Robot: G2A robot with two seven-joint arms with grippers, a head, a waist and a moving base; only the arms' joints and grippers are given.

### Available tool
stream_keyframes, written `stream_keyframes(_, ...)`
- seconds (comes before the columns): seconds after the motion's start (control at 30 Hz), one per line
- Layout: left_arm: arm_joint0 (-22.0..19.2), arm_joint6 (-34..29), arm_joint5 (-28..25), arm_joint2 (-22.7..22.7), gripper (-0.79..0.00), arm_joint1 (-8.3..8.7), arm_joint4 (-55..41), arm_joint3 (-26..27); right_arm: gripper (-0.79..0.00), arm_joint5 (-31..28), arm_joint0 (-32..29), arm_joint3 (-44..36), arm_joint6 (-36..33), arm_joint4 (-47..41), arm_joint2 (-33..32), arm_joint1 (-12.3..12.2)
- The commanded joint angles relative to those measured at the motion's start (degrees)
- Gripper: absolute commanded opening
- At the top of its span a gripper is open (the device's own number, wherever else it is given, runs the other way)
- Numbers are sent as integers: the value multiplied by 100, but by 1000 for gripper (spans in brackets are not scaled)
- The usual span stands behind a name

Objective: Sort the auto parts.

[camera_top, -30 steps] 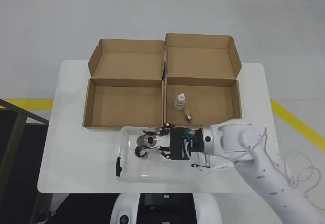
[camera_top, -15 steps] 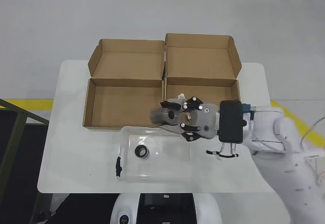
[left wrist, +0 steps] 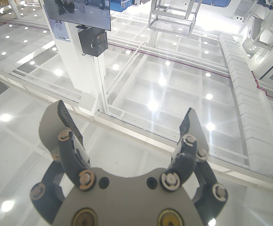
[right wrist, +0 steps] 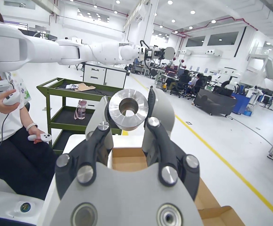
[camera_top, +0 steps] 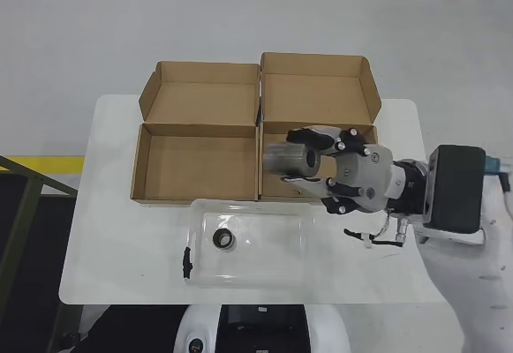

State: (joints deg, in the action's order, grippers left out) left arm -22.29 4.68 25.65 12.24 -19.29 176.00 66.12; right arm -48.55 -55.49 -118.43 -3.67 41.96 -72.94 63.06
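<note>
- My right gripper (camera_top: 305, 160) has come up out of the clear tray (camera_top: 265, 260), where it was a second ago. It now hangs over the right box (camera_top: 318, 101).
- It is clenched on the metal sleeve (camera_top: 291, 159), with the bore facing back toward my wrist.
- The sleeve sits near the wall the two boxes share. I can't judge its height above the floor from overhead.
- A black ring (camera_top: 224, 238) stays in the tray.
- My left gripper (left wrist: 124, 109) is spread wide with nothing between its jaws, aimed at the ceiling.
</note>
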Motion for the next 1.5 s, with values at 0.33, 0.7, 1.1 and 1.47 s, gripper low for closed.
stream_keyframes(0.33,0,0,0,0,0,0,0,0,-785,-103,-220,-31,364,173,-44,20)
stream_keyframes(0.7,0,0,0,0,0,0,0,0,-785,15,-52,566,17,637,596,95)
stream_keyframes(1.1,0,0,0,0,0,0,0,0,-785,362,224,1342,-76,1339,1422,253)
stream_keyframes(1.47,0,0,0,0,0,0,0,0,-785,640,562,2224,24,1832,2073,443)
